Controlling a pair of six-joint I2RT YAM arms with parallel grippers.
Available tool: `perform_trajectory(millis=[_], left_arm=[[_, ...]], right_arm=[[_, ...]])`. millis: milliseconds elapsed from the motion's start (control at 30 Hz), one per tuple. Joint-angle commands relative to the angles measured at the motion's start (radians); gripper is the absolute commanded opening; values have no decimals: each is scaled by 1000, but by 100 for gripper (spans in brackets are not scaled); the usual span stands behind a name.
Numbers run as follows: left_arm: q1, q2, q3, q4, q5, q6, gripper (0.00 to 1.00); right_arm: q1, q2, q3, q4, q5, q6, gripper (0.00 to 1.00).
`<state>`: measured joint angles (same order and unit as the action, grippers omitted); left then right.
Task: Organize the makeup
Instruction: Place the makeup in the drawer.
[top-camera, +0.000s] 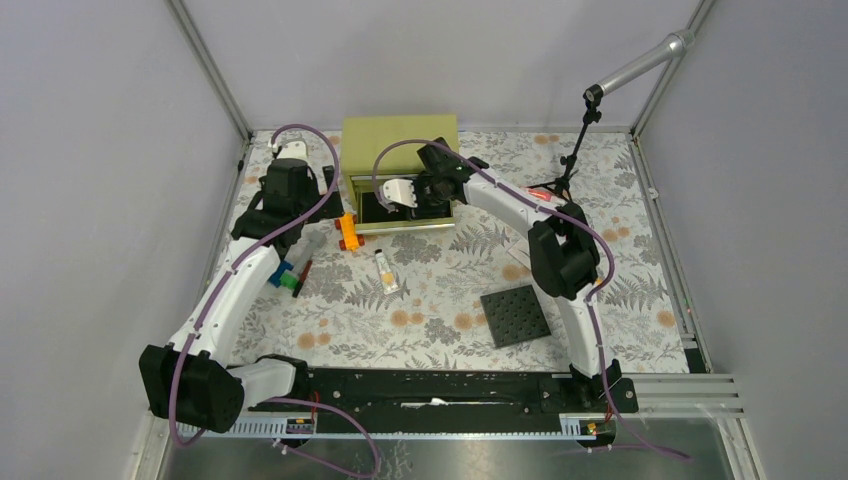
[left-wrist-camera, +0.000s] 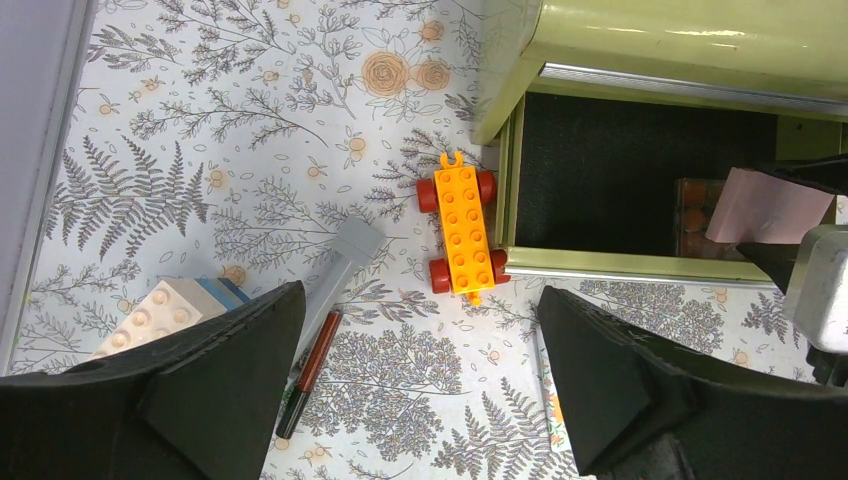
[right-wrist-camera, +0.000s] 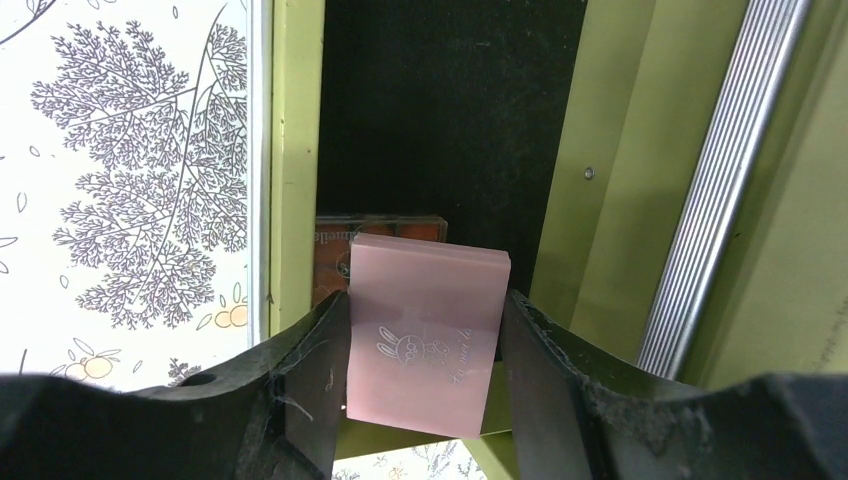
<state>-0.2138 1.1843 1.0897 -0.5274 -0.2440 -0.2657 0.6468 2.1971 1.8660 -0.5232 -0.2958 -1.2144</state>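
Observation:
My right gripper (right-wrist-camera: 425, 350) is shut on the pink square compact (right-wrist-camera: 425, 335), holding it upright over the black inside of the open green box (right-wrist-camera: 295, 150). In the top view it (top-camera: 400, 195) hangs over the box (top-camera: 400, 135). A brown palette (right-wrist-camera: 380, 232) lies in the box under the compact. My left gripper (left-wrist-camera: 420, 300) is open and empty, high above the table left of the box (top-camera: 283, 205). A red-brown pencil (left-wrist-camera: 310, 370) lies by its left finger. The cream tube with black cap (top-camera: 387, 270) lies in front of the box.
An orange toy car (left-wrist-camera: 462, 230) sits against the box's left front corner. A grey flat item (left-wrist-camera: 345, 265) and a white and blue block (left-wrist-camera: 165, 310) lie by the pencil. A dark grey studded plate (top-camera: 515, 315) lies at front right. A black stand (top-camera: 570, 170) rises at back right.

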Motion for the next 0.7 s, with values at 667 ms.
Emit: perform_trajectory(millis=[667], left_arm=[[10, -33, -2, 49, -16, 7, 99]], right_arm=[[-21, -155, 2, 117, -24, 372, 81]])
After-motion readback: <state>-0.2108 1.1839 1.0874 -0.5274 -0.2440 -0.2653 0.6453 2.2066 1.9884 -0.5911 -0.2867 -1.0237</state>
